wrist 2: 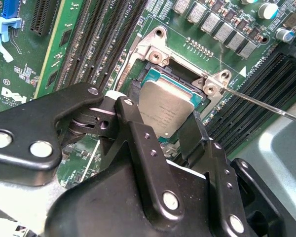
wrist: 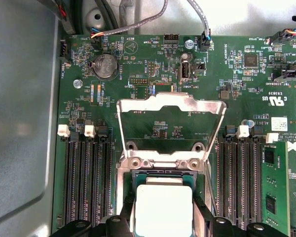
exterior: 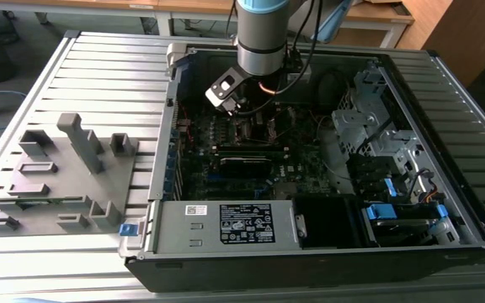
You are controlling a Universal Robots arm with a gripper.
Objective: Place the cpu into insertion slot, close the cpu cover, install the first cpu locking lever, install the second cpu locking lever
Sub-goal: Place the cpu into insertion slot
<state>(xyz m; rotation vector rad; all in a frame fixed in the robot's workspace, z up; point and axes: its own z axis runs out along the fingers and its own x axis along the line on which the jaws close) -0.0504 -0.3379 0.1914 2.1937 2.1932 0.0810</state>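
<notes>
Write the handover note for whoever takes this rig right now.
Gripper: shut on the cpu, fingers on two opposite edges.
Cpu: at the insertion slot; I cannot tell whether it is fully seated.
Cpu cover: open, hinged back away from the slot.
Done: cpu is at the slot.
Not yet done: cover not closed, neither locking lever installed; one lever rod stands loose beside the slot.
</notes>
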